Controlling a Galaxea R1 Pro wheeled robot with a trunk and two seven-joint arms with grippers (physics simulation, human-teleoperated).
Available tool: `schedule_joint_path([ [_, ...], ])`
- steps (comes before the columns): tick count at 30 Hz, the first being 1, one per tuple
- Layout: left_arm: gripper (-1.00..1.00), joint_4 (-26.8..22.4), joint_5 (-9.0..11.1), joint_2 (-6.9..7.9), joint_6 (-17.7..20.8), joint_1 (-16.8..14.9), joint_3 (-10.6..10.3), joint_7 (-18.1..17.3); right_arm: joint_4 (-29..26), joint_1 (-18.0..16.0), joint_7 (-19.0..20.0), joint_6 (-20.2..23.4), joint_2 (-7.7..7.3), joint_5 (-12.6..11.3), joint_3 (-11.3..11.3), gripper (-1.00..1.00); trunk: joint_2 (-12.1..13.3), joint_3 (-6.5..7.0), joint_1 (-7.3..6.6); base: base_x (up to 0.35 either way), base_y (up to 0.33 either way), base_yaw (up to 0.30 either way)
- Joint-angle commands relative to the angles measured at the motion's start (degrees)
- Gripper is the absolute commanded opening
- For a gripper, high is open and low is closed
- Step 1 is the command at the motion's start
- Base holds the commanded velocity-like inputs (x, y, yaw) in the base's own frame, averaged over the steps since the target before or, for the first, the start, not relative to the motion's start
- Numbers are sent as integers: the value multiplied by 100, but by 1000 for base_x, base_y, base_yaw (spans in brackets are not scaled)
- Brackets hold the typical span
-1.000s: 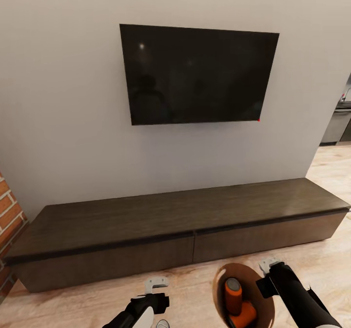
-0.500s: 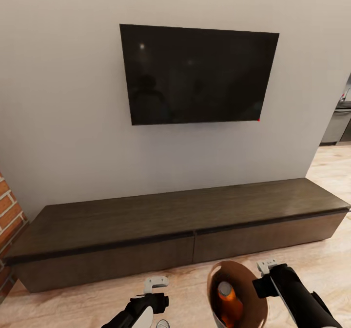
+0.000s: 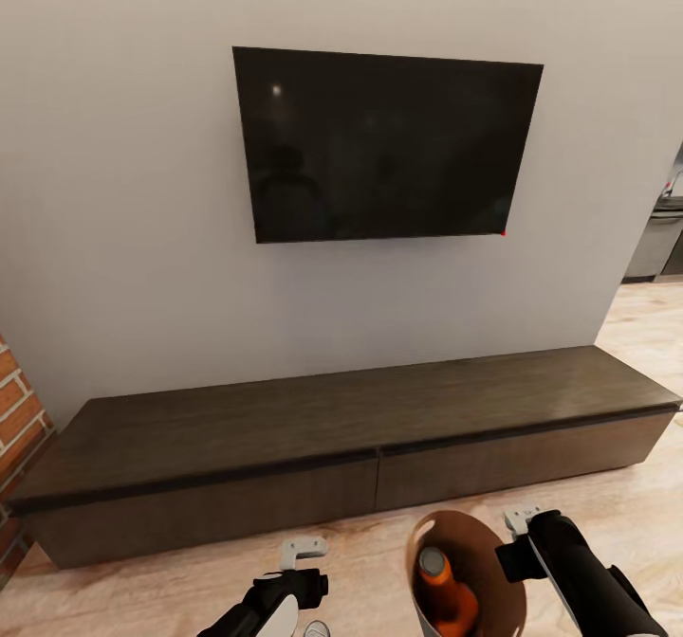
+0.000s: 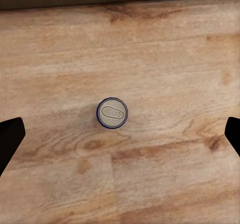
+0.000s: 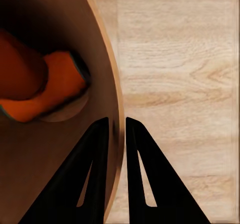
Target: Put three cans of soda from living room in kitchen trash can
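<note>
A blue can of soda (image 4: pixel 112 113) stands upright on the wood floor, seen from straight above. My left gripper (image 4: pixel 120 134) hangs over it, open wide, with one dark fingertip (image 4: pixel 10 136) far out on each side. In the head view the left gripper (image 3: pixel 302 561) is low, near the bottom edge. My right gripper (image 5: pixel 117 129) is shut on the rim of the tash can (image 3: pixel 474 533), which has a tan-brown inside. Two orange cans (image 5: pixel 60 86) lie inside it, one showing its grey top (image 3: pixel 434 561). The right gripper (image 3: pixel 517 531) holds the bin's right rim.
A long low dark-wood cabinet (image 3: pixel 360 428) runs along the wall ahead, under a black wall-mounted TV (image 3: pixel 384 144). Red brick (image 3: pixel 14 419) shows at the far left. At the far right the wood floor (image 3: pixel 655 324) leads toward kitchen units (image 3: pixel 659 239).
The bin in my right gripper rose and tipped leftward, then came back down a little. The orange cans shifted inside it. The left arm stayed put.
</note>
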Motion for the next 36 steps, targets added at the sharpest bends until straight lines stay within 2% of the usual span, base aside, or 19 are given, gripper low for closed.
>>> schedule_joint_path([
  [1,100,1,0,0,-1,0,-1,0,-5,-2,38,38,0,-149,-4,-100,0,1,0,0,0,0],
  [25,100,1,4,0,4,0,-1,-6,-12,-4,43,115,-13,-161,-10,-100,0,1,0,0,0,0],
  [28,100,1,2,0,4,0,-1,-7,-13,-7,80,300,-15,-152,-7,-100,0,1,0,0,0,0],
  [36,100,1,4,0,4,0,-1,-8,-15,-6,115,411,-15,-144,-5,-100,0,14,0,0,0,0],
])
